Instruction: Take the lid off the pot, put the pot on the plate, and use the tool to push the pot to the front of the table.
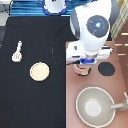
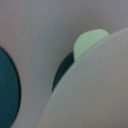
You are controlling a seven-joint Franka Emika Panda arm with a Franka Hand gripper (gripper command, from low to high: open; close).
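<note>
A black table (image 1: 30,100) fills the exterior view's left and middle, and a pinkish-brown stove (image 1: 120,85) adjoins it on the exterior view's right, carrying a black burner (image 1: 106,69) and a large grey sink (image 1: 95,106). Along the exterior view's top runs a blue strip (image 1: 30,6) with a white object (image 1: 54,6) on it. The gripper (image 1: 84,64) hangs over the stove.
</note>
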